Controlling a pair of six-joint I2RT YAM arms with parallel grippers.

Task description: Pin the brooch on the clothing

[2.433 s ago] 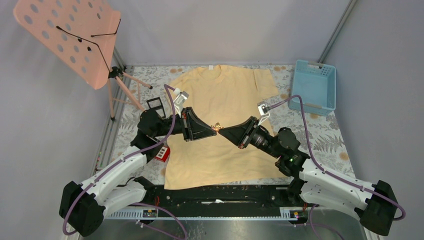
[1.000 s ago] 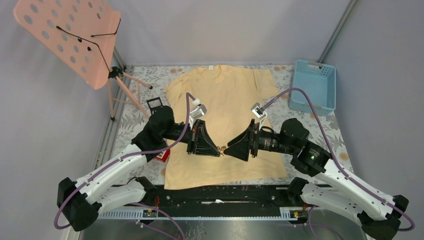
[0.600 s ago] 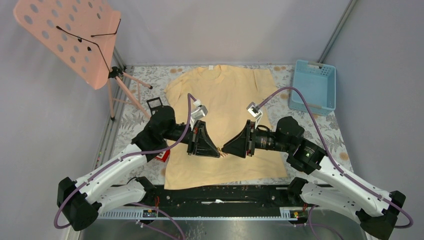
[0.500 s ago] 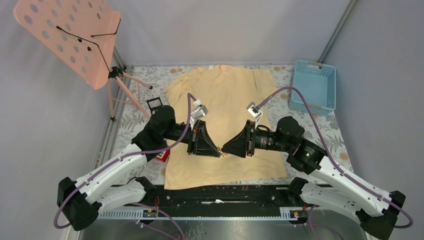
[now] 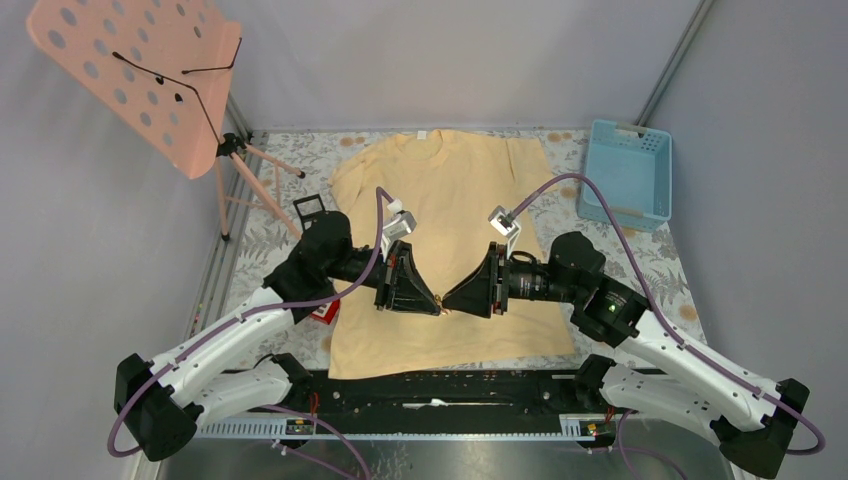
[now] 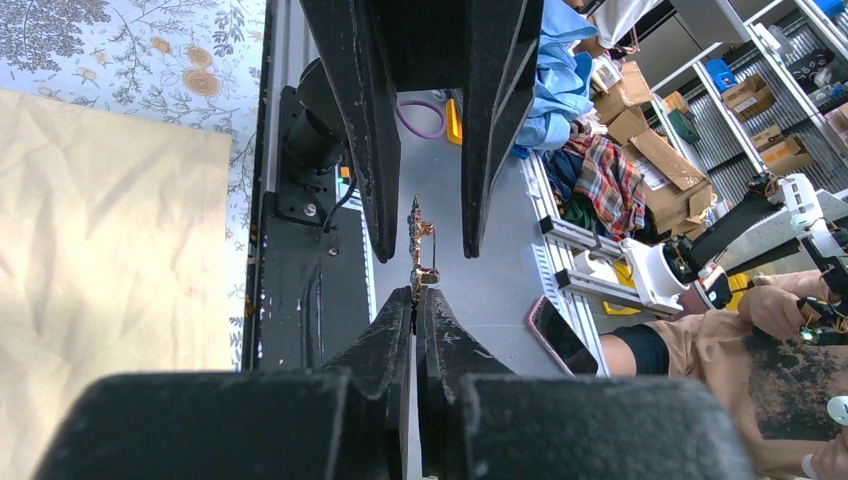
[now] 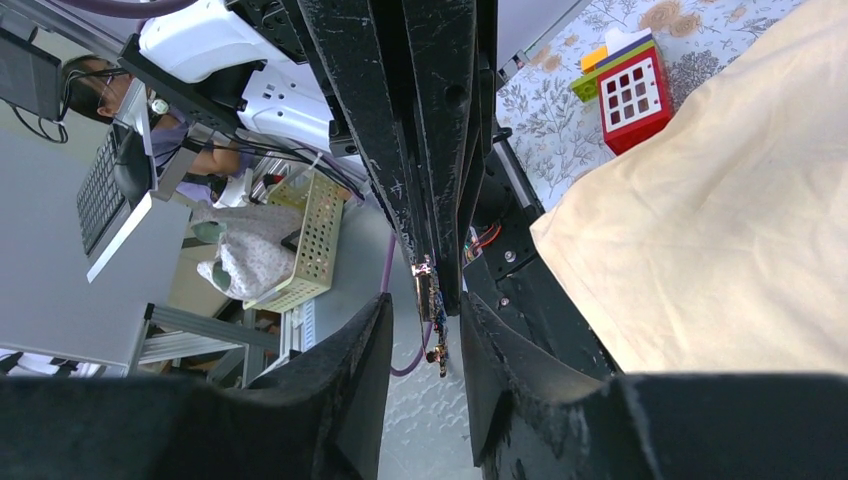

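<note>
The left hand [image 6: 414, 300] is pressed together on one end of the brooch [image 6: 419, 245], holding it edge-on in the air above the lower half of the T-shirt [image 5: 440, 190]. The shirt lies flat on the floral surface [image 5: 640, 262]. The right hand [image 7: 425, 302] meets it tip to tip. Its two fingers [image 6: 358, 120] stand apart, one on each side of the brooch, with a gap showing on both sides in the left wrist view. A red block toy [image 5: 323, 310] sits on the surface beside the shirt's left edge, close under the left arm. A blue basket [image 5: 627, 170] stands beyond the right sleeve — and a pink music stand [image 5: 130, 70] rises at the far left corner.
</note>
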